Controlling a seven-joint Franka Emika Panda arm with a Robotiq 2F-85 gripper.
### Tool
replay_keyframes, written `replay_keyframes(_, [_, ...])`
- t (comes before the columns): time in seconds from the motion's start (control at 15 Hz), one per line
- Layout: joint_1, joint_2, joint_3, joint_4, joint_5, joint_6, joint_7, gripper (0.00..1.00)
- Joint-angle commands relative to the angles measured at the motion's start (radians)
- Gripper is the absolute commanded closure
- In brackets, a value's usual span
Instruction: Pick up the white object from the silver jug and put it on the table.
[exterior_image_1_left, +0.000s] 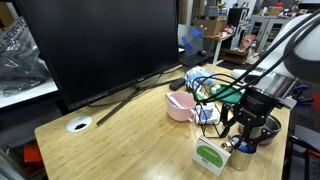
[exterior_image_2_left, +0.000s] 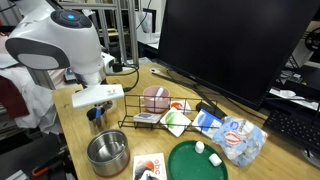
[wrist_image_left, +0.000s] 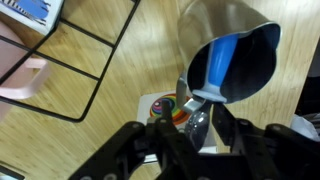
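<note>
My jaws hang wide and empty just over the jug (wrist_image_left: 232, 50), which stands on the pale bamboo worktop (exterior_image_1_left: 120, 140) beside a wire rack (exterior_image_2_left: 160, 112). I cannot make out the white object for sure, only a pale sliver (wrist_image_left: 207, 97) at the jug's lip. A big dark monitor (exterior_image_1_left: 100, 45) stands at the back by a white grommet (exterior_image_1_left: 79, 124), with cluttered shelves (exterior_image_1_left: 225, 25) beyond.

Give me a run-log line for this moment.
phase: approach | gripper: close to jug, open/shut unclear | jug: upright on table | white object: not discernible
</note>
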Motion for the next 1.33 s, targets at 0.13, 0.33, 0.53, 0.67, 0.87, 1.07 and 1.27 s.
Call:
replay_keyframes(0.13, [0.005, 0.005, 0.001, 0.001, 0.075, 0.010, -0.084, 0.97])
replay_keyframes(0.33, [0.005, 0.004, 0.003, 0.002, 0.089, 0.009, -0.099, 0.99])
replay_keyframes(0.53, [0.007, 0.005, 0.003, 0.002, 0.110, 0.006, -0.125, 0.98])
replay_keyframes(0.67, [0.006, 0.004, 0.003, 0.002, 0.118, 0.005, -0.140, 0.98])
replay_keyframes(0.87, [0.005, -0.004, 0.004, 0.002, 0.126, -0.010, -0.170, 0.98])
replay_keyframes(1.07, [0.008, -0.021, 0.008, 0.002, 0.132, -0.016, -0.208, 0.98])
replay_keyframes(1.27, [0.013, -0.033, 0.008, 0.003, 0.147, -0.018, -0.245, 0.98])
